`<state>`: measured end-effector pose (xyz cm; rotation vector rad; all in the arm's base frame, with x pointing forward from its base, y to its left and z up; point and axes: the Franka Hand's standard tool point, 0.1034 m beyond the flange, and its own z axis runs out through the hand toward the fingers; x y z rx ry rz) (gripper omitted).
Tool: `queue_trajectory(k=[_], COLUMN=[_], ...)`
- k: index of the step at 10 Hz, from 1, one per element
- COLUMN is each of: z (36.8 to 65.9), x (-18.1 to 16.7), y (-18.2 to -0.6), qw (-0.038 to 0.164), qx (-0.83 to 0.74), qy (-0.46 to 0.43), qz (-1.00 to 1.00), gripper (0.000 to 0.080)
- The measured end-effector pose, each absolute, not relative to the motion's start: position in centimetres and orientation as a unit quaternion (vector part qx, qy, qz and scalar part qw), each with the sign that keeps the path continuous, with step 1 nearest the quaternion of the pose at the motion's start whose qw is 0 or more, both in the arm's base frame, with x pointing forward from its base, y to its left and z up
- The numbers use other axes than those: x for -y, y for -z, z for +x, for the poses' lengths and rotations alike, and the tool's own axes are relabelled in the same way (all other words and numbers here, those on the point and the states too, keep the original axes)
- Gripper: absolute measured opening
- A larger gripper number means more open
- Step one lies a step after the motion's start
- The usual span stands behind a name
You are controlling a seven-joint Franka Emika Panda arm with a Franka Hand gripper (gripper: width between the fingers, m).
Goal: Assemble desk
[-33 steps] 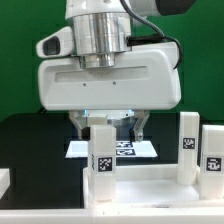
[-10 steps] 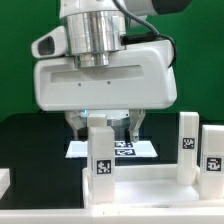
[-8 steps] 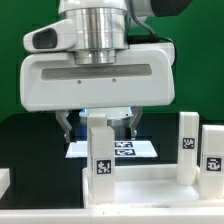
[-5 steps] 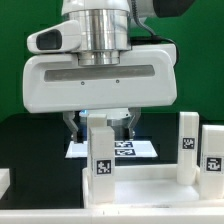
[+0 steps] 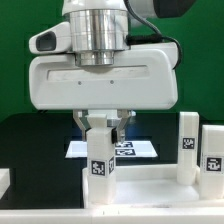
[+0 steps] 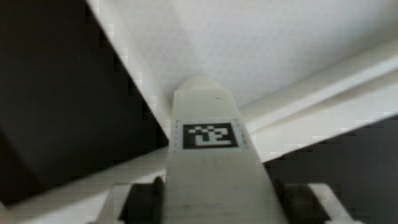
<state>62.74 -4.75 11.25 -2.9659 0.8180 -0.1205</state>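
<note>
White plastic fills the scene: the gripper (image 5: 100, 123) pinches the top of an upright desk leg (image 5: 99, 155) between its fingers (image 5: 84, 122), over the tabletop panel (image 5: 150, 187). Two more legs (image 5: 188, 145) stand well apart from the fingers, and the marker board (image 5: 132, 150) lies behind them on the black table (image 5: 35, 140).

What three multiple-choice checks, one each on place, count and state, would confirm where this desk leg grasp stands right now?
1. Where is the gripper?
A. At the top of the leg nearest the exterior view's left
B. Over the marker board
C. Beside the rightmost leg

2. How many upright legs show in the exterior view?
A. One
B. Three
C. Five

3. How does the tagged leg stand?
A. Flat
B. Upright
C. Upside down in the air

Answers: 1 A, fingers flank that leg's top. 2 B, three tagged posts stand. 3 B, it rises from the tabletop.
</note>
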Motion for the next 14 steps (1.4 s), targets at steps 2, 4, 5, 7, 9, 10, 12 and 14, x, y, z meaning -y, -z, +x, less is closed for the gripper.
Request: queue_trajectory(k=[2, 4, 5, 7, 9, 10, 12, 14], z=[62.7, 62.6, 62.7, 62.6, 62.7, 62.9, 63.0, 63.0], x=[5.0, 5.2, 5.1, 5.0, 4.2, 3.6, 3.5, 3.6], y=[-11.3, -11.3, -11.3, -11.3, -11.2, -11.1, -11.1, -11.0], qw=[0.066, 0.082, 0.082, 0.085, 0.087, 0.093, 0.098, 0.098], qx=[-0.466, -0.528, -0.558, -0.62, -0.774, -0.83, -0.846, -0.825], qy=[0.028, 0.021, 0.018, 0.009, -0.014, -0.014, -0.016, -0.012], qz=[-0.882, -0.845, -0.825, -0.78, -0.627, -0.55, -0.523, -0.556], gripper=[0.0284, 0.0284, 0.0285, 0.0285, 0.0285, 0.0285, 0.0361, 0.0497])
